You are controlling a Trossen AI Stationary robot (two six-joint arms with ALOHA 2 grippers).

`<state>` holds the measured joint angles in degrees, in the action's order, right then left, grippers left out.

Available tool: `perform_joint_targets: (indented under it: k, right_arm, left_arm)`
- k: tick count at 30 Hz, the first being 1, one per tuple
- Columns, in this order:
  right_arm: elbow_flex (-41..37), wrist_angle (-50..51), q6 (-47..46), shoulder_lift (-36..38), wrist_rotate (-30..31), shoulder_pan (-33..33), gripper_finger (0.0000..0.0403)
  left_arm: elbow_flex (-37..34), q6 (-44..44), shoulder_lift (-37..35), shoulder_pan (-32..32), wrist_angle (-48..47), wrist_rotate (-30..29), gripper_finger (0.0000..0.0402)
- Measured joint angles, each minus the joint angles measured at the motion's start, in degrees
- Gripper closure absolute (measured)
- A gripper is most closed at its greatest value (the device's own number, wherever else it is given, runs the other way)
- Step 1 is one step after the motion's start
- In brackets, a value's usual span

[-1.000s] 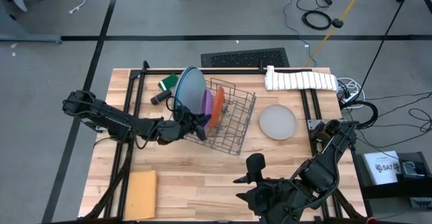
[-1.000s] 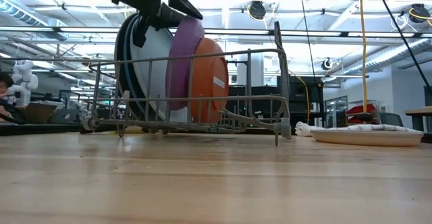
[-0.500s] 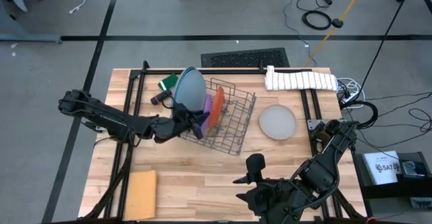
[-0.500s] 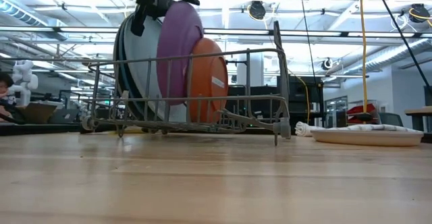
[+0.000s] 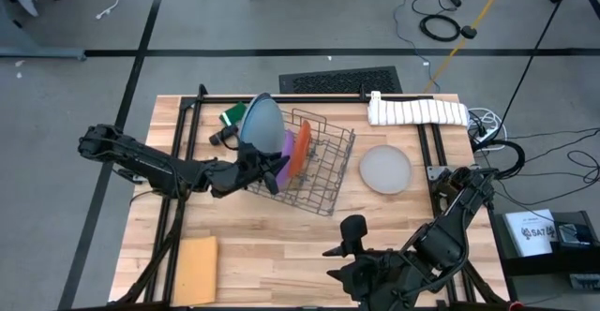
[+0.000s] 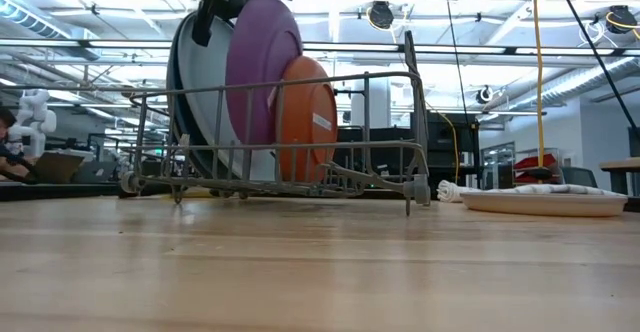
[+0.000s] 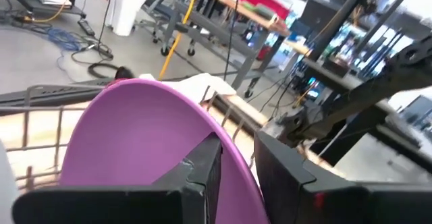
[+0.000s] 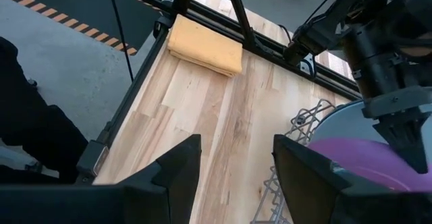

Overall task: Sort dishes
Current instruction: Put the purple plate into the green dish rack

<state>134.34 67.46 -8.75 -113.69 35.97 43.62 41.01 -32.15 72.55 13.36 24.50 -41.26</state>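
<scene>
A wire rack [image 5: 319,169] stands mid-table with dishes on edge in it: large grey-blue and pale plates [image 5: 260,122], a purple plate [image 6: 262,67] and an orange plate [image 6: 308,117]. A light grey plate [image 5: 385,169] lies flat to the rack's right. My left gripper [image 5: 265,172] is at the rack's left end, shut on the purple plate. My right gripper [image 8: 236,177] hovers open over the table's near edge, touching nothing. My left gripper pinches the purple plate's upper rim [image 7: 233,158], one finger [image 7: 202,173] on each face. The fingers come about level from the table's left side. The plate stands upright, raised above the orange one, with its lower part down between the rack's wires.
A tan square sheet [image 5: 195,257] lies at the near left corner. A folded white towel [image 5: 417,111] lies at the far right, and a green and black object [image 5: 230,119] sits behind the rack. Bare wood lies between the rack and the near edge.
My left gripper has gone up and a little toward the table's left with the purple plate. The plate has risen in the rack and drawn away from the orange plate, staying upright. The other dishes have not moved.
</scene>
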Motion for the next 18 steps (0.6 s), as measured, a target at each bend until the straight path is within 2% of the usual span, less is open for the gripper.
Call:
perform_joint_targets:
  k: [11, 14, 18]
  right_arm:
    - [0.0, 0.0, 0.0, 0.0, 0.0, 0.0, 0.0222]
    - [0.0, -0.1, 0.0, 0.0, 0.0, 0.0, 0.0222]
    - [0.0, -0.1, 0.0, 0.0, 0.0, 0.0, 0.0222]
  left_arm:
    - [0.0, 0.7, 0.0, -0.6, -3.0, 2.1, 0.0307]
    - [0.0, 1.0, 0.0, -0.6, -3.2, 2.6, 0.0283]
    - [0.0, 0.7, 0.0, -0.6, -3.2, 2.3, 0.0233]
